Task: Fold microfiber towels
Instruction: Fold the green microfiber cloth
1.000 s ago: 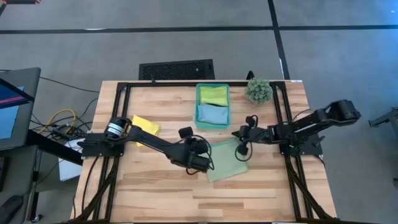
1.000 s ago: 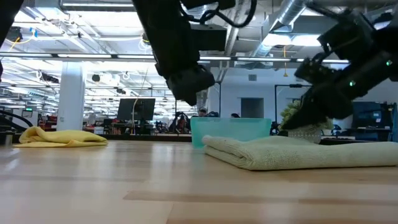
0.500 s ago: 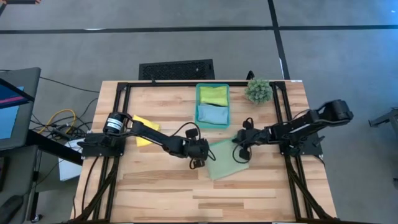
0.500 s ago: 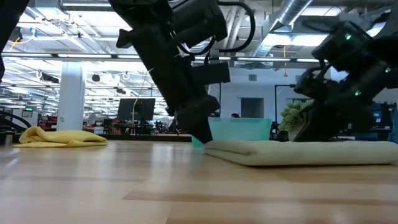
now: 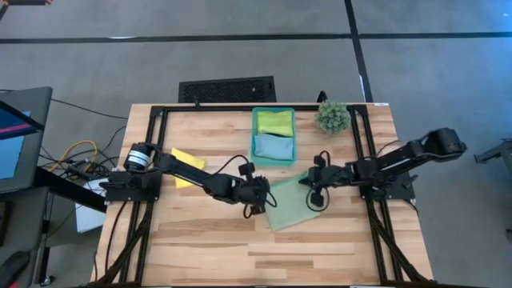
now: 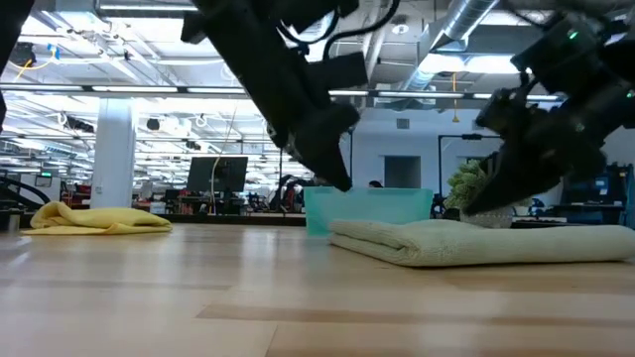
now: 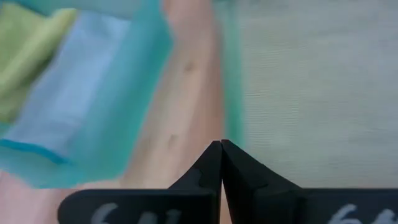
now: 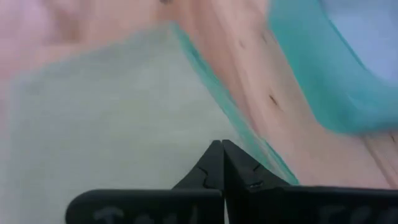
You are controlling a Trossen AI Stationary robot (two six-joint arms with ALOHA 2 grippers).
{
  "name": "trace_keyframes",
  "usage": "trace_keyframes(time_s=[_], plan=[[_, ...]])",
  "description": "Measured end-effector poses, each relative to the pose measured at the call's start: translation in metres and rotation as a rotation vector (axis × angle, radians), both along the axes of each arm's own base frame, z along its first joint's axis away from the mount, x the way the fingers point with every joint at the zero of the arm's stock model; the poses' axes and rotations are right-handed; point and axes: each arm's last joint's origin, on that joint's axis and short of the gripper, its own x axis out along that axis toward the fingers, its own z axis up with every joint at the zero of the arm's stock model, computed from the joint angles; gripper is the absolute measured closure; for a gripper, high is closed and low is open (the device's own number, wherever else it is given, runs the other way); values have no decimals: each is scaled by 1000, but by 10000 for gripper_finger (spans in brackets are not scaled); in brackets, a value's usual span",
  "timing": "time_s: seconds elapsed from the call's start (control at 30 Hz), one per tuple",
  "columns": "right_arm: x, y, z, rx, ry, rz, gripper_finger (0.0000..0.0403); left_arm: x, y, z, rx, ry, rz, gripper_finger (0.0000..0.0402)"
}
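Left hand [image 5: 258,202] is sitting with its fingers pinched shut on nothing, at the left edge of the pale green towel [image 5: 292,205]; a second ago it was hanging above that edge, half a second ago it was down against the fold, and now it is lifting clear, as the low view shows. Right hand [image 5: 314,186], likewise closed and empty, is pulling back to the towel's far right corner, just off the cloth.

You are looking at a pale green towel lying folded and flat on the counter [image 5: 208,240] in front of the teal bin [image 5: 255,136], and it has skewed slightly under the pressing. I judge this fold finished or nearly so.

Lime green towel [image 5: 274,122] and light blue towel [image 5: 273,146] are lying in the bin already. Yellow towel [image 5: 186,164] is lying crumpled on the counter's left side, under the left arm, not yet folded, so you are likely turning to it next.
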Motion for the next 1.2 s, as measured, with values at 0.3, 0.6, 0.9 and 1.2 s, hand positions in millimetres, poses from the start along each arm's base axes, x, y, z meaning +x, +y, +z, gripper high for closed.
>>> trace_keyframes(time_s=[0.3, 0.6, 0.9, 1.2], plan=[[-1, 38, 13, 18, -128, 300, 346, 20, -5, -21, -63, -79, -117, 401], [3, 83, 4, -145, -178, 610, 224, 28, 11, -45, -179, -51, -142, 401], [29, 108, -14, -397, -100, 601, 195, 33, 10, -33, -177, -81, -156, 401], [42, 116, -29, -428, -36, 642, 235, 36, 7, -27, -173, -83, -148, 401]])
